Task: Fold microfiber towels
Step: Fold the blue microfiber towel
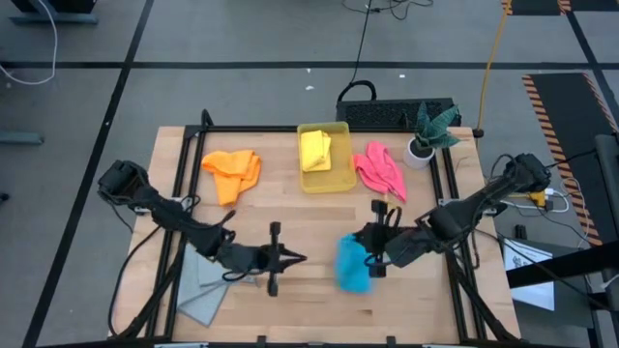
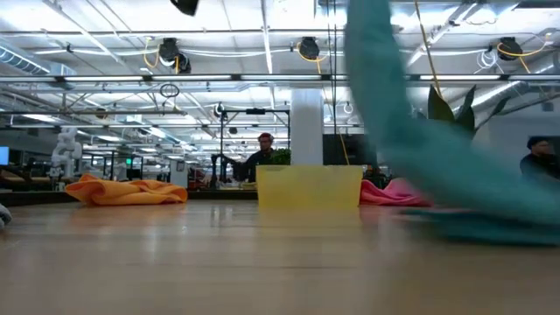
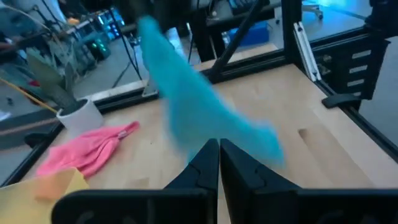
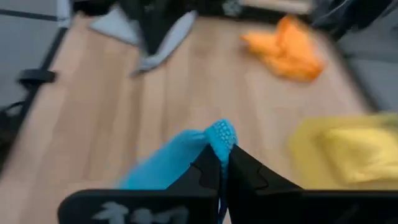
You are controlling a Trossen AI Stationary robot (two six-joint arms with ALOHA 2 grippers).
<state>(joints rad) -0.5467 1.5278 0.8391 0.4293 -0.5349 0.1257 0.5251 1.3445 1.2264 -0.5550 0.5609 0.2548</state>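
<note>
Blue towel (image 4: 186, 152) pinched in right gripper (image 4: 222, 163)

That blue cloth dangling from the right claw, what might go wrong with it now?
The right gripper pinches only a small corner of the blue cloth, so it may slip free. The cloth hangs bunched, so it might land crumpled. The shut left gripper sits close by and might snag it.

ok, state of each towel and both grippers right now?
blue towel: pinched in right gripper, lifted, hanging
grey towel: flat, under left arm
orange towel: crumpled
pink towel: crumpled
yellow towel: in bin
left gripper: shut, empty
</note>
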